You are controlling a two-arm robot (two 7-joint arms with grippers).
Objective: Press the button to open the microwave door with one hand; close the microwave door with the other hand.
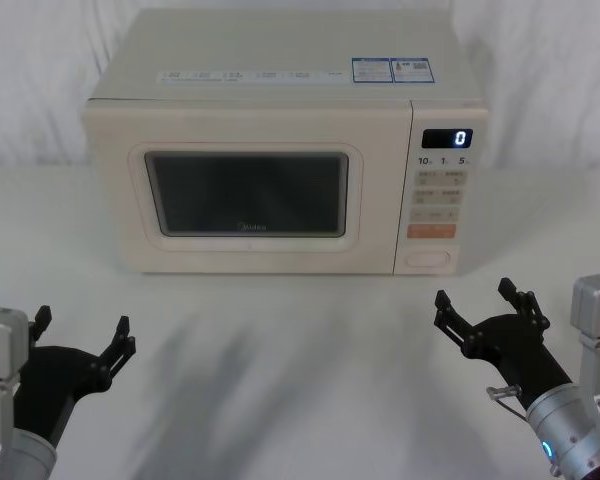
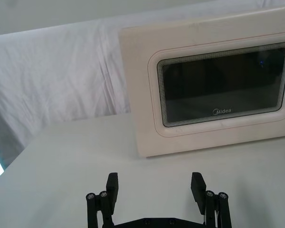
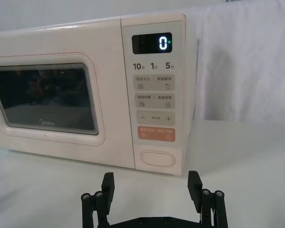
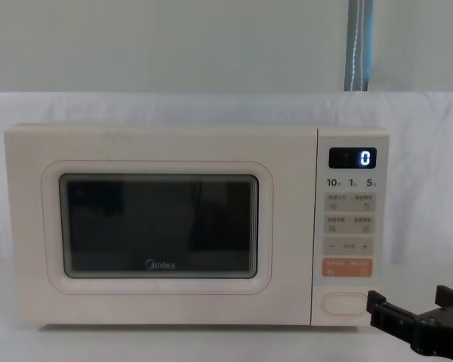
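Note:
The cream microwave (image 1: 280,110) stands at the back of the white table, its door (image 1: 250,195) shut, with the dark window marked "Midea". The wide pill-shaped button (image 1: 428,260) sits at the bottom of the control panel, below the orange key; it also shows as the button (image 3: 157,159) and the button (image 4: 344,303). My right gripper (image 1: 477,304) is open, low over the table, in front of and slightly right of the button, not touching it. My left gripper (image 1: 83,330) is open near the front left, facing the door (image 2: 218,85) from a distance.
The display (image 1: 446,138) reads "0". A white cloth covers the backdrop behind the table. Open tabletop lies between both grippers and the microwave front. A blue-grey vertical strip (image 4: 360,45) hangs on the wall behind.

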